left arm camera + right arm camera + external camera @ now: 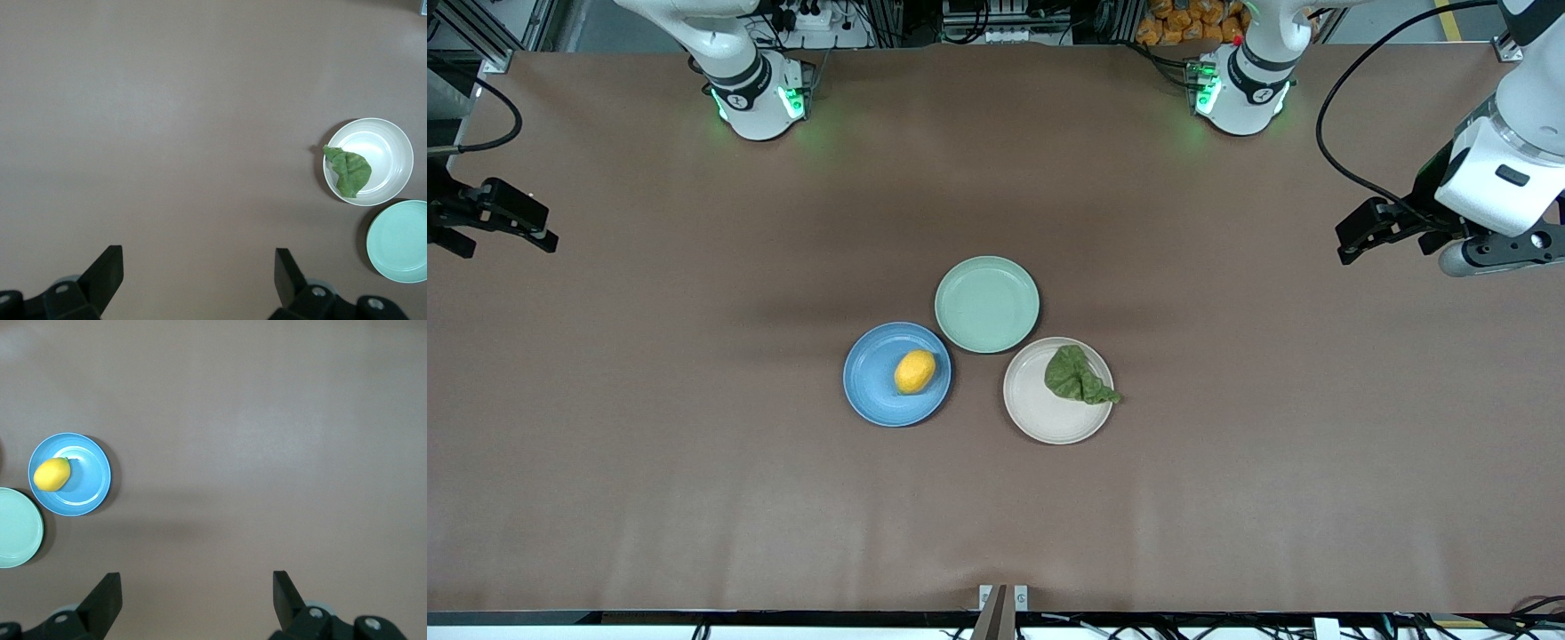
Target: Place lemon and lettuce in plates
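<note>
Brown table (694, 444): lemon (915, 371) in blue plate (876, 391), lettuce (1078, 376) in beige plate (1040, 413), mint plate (987, 304) bare. Left gripper (199, 273) and right gripper (197, 595) wait over the table's ends, jaws apart.

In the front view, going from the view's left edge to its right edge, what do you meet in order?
Right gripper → blue plate → lemon → mint green plate → beige plate → lettuce → left gripper.

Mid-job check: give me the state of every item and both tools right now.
lemon: resting in the blue plate
lettuce: in the beige plate, tip over its rim
mint green plate: empty
left tool: open, holding nothing, waiting over bare table
right tool: open, holding nothing, waiting over bare table
</note>
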Motion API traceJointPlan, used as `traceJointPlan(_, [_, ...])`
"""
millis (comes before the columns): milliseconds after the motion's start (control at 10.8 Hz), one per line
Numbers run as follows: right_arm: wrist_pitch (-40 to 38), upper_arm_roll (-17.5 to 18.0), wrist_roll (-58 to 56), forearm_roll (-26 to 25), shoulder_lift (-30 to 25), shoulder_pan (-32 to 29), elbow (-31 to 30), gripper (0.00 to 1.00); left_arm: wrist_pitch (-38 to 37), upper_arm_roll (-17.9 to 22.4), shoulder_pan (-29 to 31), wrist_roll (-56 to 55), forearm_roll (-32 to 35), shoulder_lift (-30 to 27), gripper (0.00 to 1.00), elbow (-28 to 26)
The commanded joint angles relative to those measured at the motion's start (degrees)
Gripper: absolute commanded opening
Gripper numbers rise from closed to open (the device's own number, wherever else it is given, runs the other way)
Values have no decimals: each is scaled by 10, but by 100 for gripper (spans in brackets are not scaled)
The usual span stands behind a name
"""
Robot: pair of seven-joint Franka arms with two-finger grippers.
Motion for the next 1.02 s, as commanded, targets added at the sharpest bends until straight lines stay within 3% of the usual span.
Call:
traceJointPlan(0, [-13, 3, -8, -4, 5, -8, 15, 100, -9, 1, 8, 24, -5, -8, 100, -1])
traceJointPlan(278, [-22, 3, -8, -5, 2, -12, 15, 100, -9, 1, 25, 105, -5, -7, 100, -2])
traceJointPlan(926, [-22, -2, -4, -5, 3, -12, 15, 100, -9, 0, 30, 95, -5, -7, 100, -4])
